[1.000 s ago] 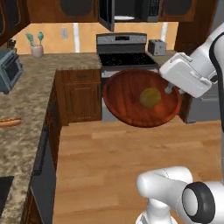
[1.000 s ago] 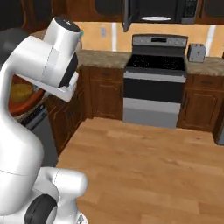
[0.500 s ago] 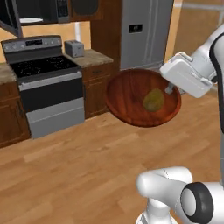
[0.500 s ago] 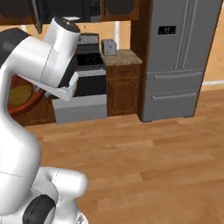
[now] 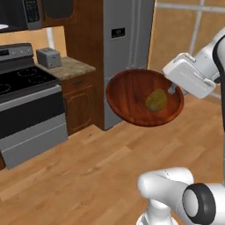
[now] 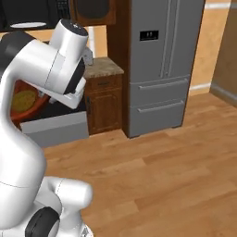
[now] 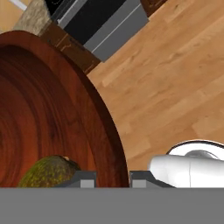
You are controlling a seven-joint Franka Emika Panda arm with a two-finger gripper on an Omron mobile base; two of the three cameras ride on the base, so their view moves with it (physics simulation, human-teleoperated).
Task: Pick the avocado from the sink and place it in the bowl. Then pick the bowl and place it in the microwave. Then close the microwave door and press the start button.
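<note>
wooden bowl rim between fingers, avocado inside

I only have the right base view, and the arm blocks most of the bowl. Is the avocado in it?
Observer: Yes. In the left base view the avocado lies inside the bowl, toward the tool's side.
Operator: Is the tool gripping the bowl?
Observer: In the hand view the tool straddles the bowl's rim, one finger inside, one outside.
Operator: What's left of the fridge?
Observer: A toaster on the counter beside the stove.

Avocado in bowl, above floor
</note>
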